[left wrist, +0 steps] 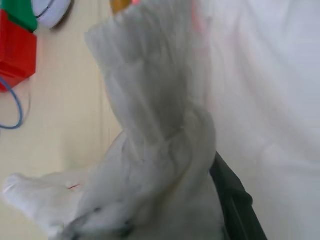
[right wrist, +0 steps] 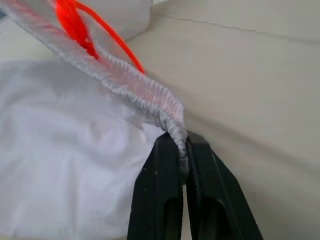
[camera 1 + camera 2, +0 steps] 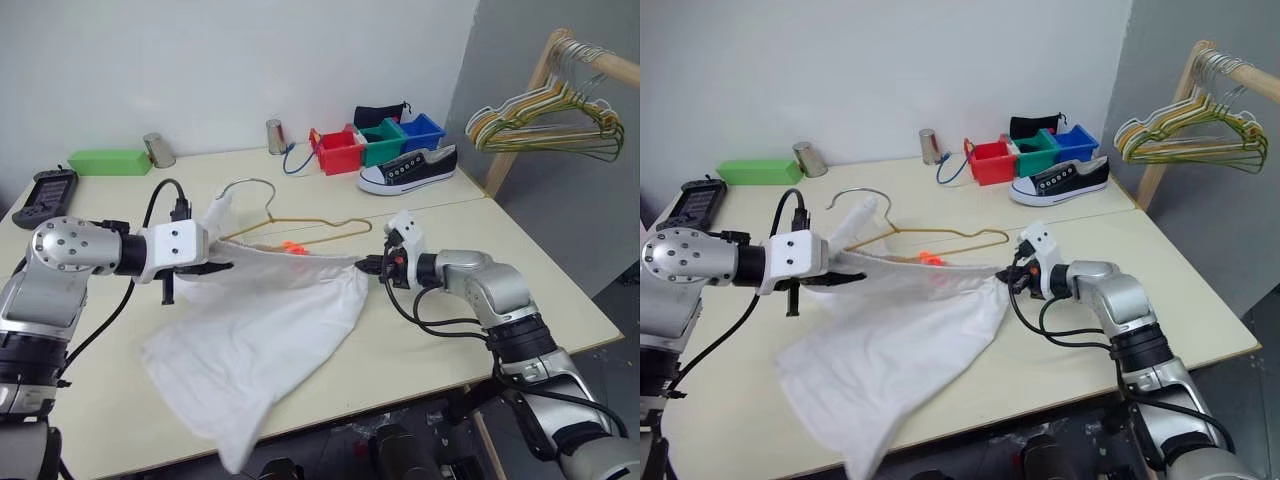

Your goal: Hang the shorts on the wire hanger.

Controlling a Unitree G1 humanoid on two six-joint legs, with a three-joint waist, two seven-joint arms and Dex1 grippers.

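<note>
The white shorts [image 3: 262, 330] hang stretched by the waistband between my two grippers, the legs drooping onto the table's front. An orange drawstring [image 3: 292, 247] sits on the waistband. My left gripper [image 3: 215, 266] is shut on the bunched left end of the waistband. My right gripper [image 3: 374, 264] is shut on the right end; the right wrist view shows its fingers [image 2: 165, 185] pinching the gathered waistband [image 2: 150, 100]. The gold wire hanger [image 3: 300, 227] has its left end inside the shorts' waistband, its pale hook [image 3: 250, 185] toward the back left.
Red, green and blue bins [image 3: 375, 142] and a black-and-white sneaker [image 3: 408, 168] stand at the back. Two metal cups [image 3: 158, 150], a green box [image 3: 110, 161] and a black device [image 3: 45, 192] line the back left. Bunched hangers [image 3: 545, 120] hang on a wooden rack at right.
</note>
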